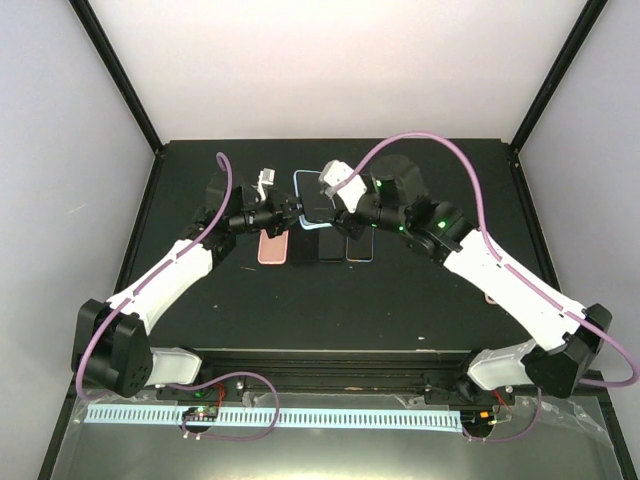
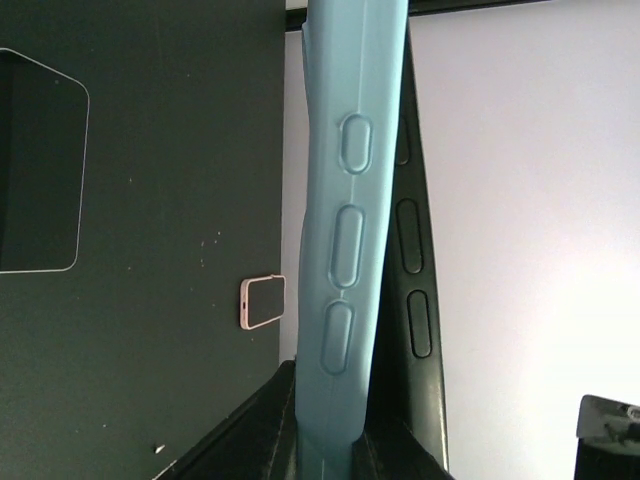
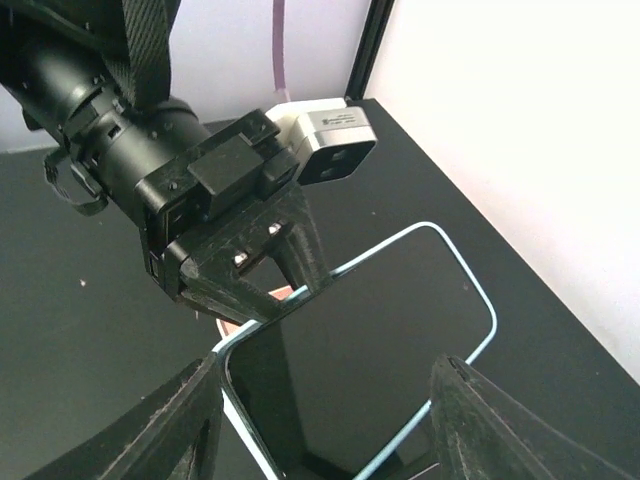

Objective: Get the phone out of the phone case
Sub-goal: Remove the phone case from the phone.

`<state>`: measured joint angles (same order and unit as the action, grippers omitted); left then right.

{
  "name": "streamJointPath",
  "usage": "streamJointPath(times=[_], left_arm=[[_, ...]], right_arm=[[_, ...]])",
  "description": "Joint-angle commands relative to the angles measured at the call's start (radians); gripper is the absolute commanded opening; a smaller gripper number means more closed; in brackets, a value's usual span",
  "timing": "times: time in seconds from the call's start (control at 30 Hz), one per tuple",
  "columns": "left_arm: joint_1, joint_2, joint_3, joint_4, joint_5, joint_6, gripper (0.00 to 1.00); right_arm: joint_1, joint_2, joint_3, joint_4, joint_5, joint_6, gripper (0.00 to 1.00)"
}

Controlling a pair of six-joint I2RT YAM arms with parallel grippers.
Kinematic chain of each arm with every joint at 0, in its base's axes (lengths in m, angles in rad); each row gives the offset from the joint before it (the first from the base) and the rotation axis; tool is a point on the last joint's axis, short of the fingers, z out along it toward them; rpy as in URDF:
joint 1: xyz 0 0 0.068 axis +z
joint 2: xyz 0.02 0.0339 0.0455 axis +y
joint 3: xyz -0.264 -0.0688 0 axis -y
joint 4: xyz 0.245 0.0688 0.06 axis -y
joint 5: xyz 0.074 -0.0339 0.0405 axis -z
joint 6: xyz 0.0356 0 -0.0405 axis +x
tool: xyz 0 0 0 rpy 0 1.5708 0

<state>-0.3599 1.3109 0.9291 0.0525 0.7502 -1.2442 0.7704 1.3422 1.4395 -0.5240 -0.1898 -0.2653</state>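
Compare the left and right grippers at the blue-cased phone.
The left gripper is shut on the thin edge of the blue-cased phone; the right gripper spans its width, jaws wide. The left gripper clamps; whether the right gripper presses is unclear. Both reach one phone.

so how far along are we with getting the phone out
Done: the left tool is shut on the blue phone case, whose edge looks peeled off the phone. In hand: the right tool straddles the phone. Left: pulling it fully free.
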Motion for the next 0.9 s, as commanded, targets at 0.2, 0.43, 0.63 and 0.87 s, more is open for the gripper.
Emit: streamJointPath(times=[0.2,0.43,0.63,0.87], left_arm=[[0.002,0.006,0.040,0.062,0.005,-0.044,0.02],[-0.001,0.014,0.039,0.070,0.010,-0.050,0.02],[-0.004,0.007,0.036,0.067,0.012,-0.047,0.02],[-0.011,0.007,0.037,0.079,0.034,-0.038,0.02]], right_arm=[[0.110,0.079,-0.022,0.038,0.217,-0.135,0.58],[0.137,0.126,-0.036,0.062,0.303,-0.185,0.58],[0.155,0.139,-0.054,0.109,0.440,-0.237,0.53],[0.167,0.139,-0.126,0.251,0.664,-0.393,0.46]])
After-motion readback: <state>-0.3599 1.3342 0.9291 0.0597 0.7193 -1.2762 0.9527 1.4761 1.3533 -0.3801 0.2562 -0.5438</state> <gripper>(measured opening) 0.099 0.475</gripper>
